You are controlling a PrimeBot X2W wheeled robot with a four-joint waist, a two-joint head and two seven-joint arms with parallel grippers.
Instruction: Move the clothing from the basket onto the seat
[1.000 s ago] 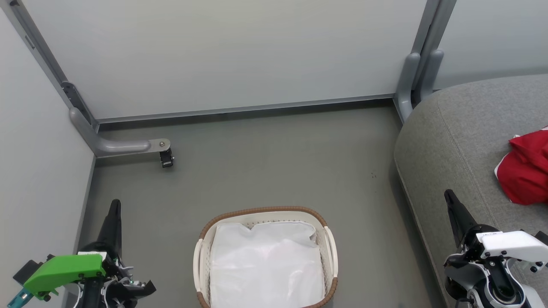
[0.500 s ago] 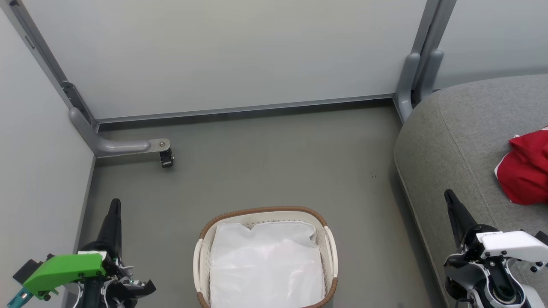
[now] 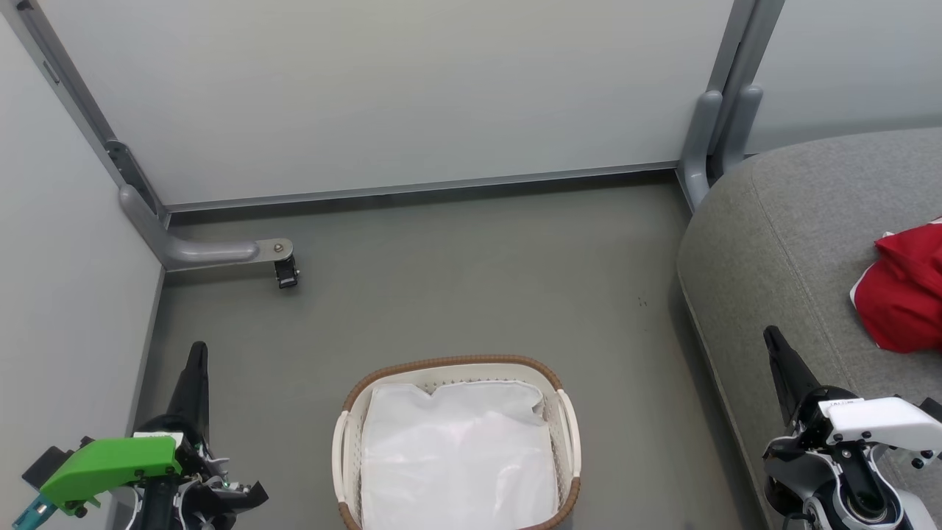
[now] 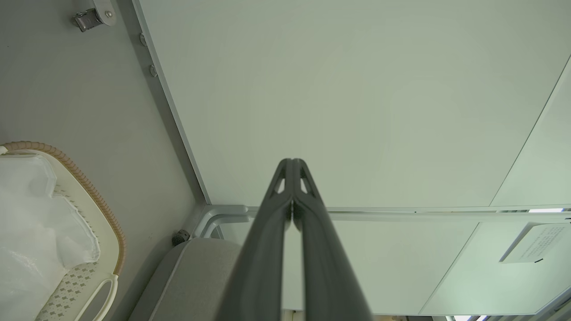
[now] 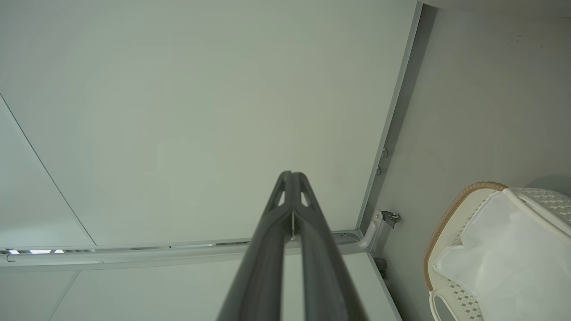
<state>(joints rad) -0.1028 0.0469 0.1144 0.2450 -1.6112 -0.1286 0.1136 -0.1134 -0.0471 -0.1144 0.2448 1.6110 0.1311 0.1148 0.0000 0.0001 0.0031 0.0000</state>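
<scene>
On the right edge of the head view, red clothing lies bunched on the grey seat. It is cut off by the frame, so its full extent and any trim can't be made out. Low centre, the basket stands on the floor, near end cropped by the bottom edge. A white liner covers its inside and hides whatever is under it.

The left hand is at lower left, fingers pressed together on nothing, over the floor well apart from the basket. The right hand is at lower right, also closed and empty, tip over the seat's front edge, apart from the clothing. Both wrist views show the finger pairs meeting at the tips against a pale panel.

In the left wrist view the basket is cropped at the left and a seat corner sits partly behind the fingers. In the right wrist view the basket is cropped at lower right. A small black caster sits by the left wall, detail too small to read.
</scene>
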